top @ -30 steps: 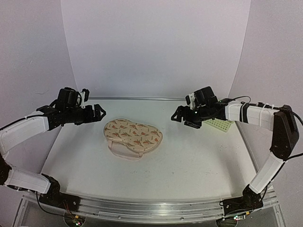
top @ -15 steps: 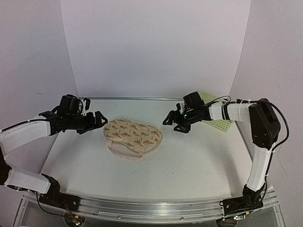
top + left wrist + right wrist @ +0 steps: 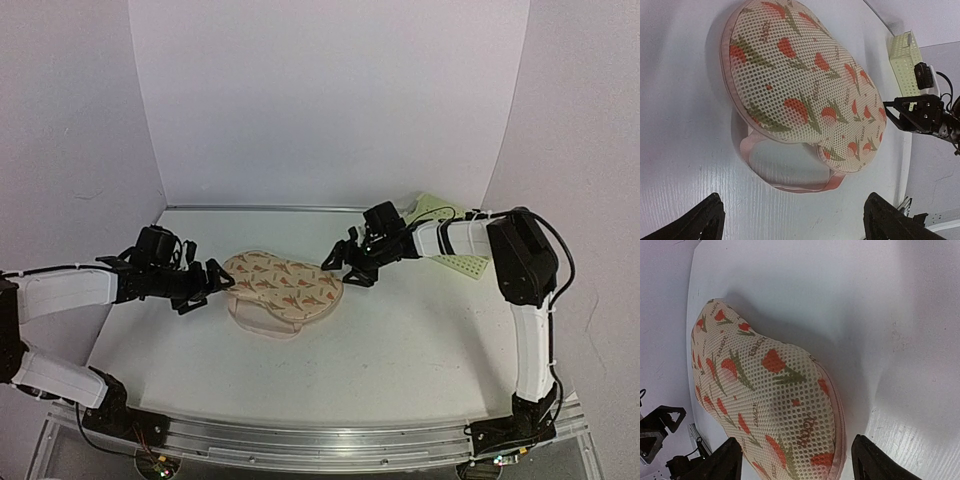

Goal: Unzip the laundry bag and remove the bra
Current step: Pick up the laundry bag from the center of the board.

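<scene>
Softly domed, the peanut-shaped mesh laundry bag hides its contents; left end effector and right end effector both gape apart.

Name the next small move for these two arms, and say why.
Probably ease the right gripper down onto the end of the laundry bag that it faces, to look for the zip pull along the pinkish edge. The bag lies shut and flat on the table, the right gripper and the left gripper hover open at its two ends, and no pull shows.
</scene>
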